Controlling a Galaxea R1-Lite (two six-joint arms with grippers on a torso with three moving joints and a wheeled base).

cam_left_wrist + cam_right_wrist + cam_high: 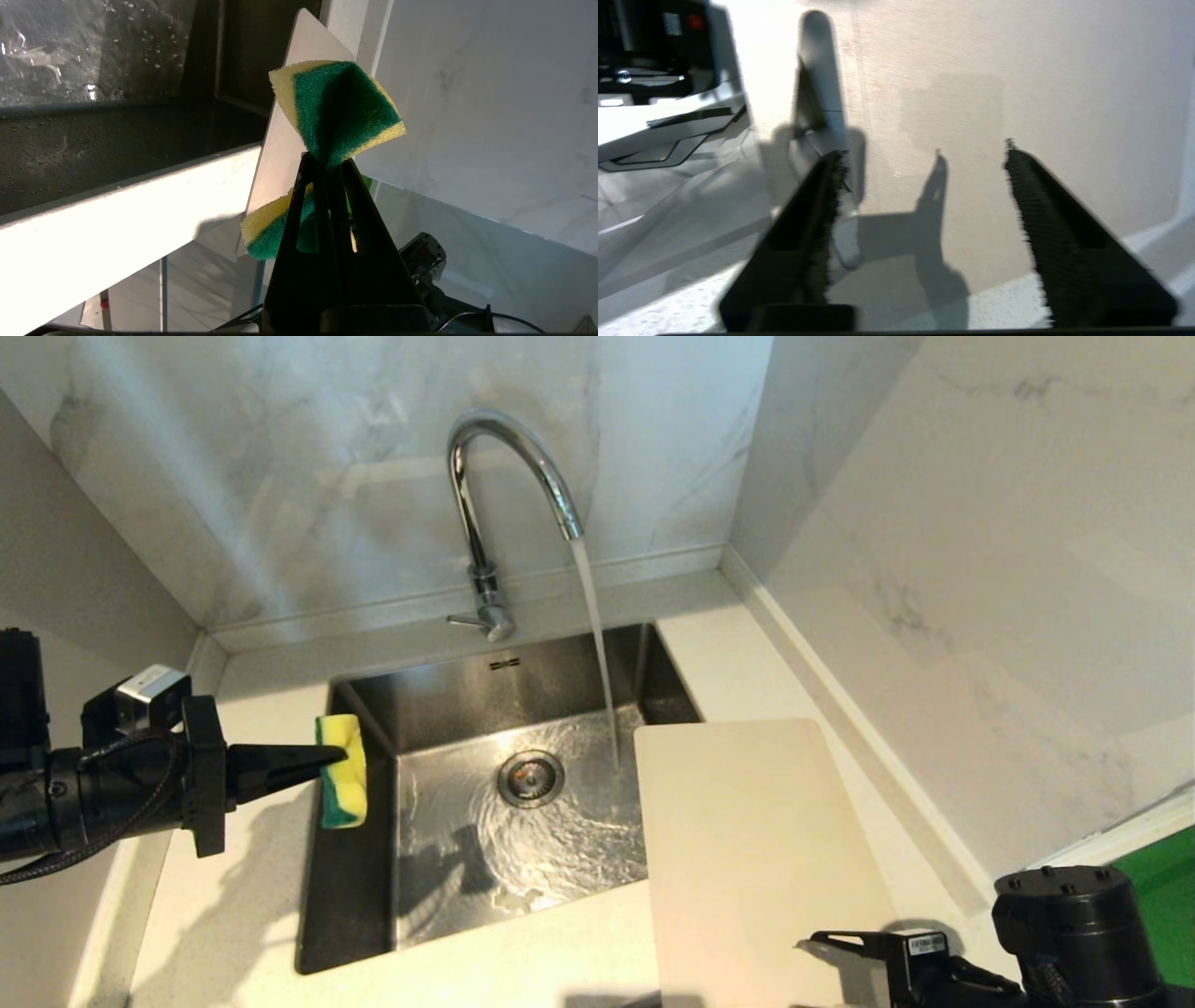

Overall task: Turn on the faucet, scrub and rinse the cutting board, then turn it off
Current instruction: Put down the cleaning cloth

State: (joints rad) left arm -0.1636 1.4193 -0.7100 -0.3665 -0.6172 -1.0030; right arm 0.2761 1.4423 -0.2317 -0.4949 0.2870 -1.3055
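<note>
Chrome faucet (pixel 495 504) already runs into the sink (pixel 448 709), so you still must scrub, rinse and close it: the cutting board (pixel 747 840) lies dry-looking on the table (pixel 233 896), left end effector (pixel 327 761) pinching the sponge (pixel 342 771), right end effector (pixel 924 161) spread above the board's handle end.

Green-and-yellow sponge (pixel 342 772), cream cutting board (pixel 747 859), chrome faucet (pixel 495 513).
</note>
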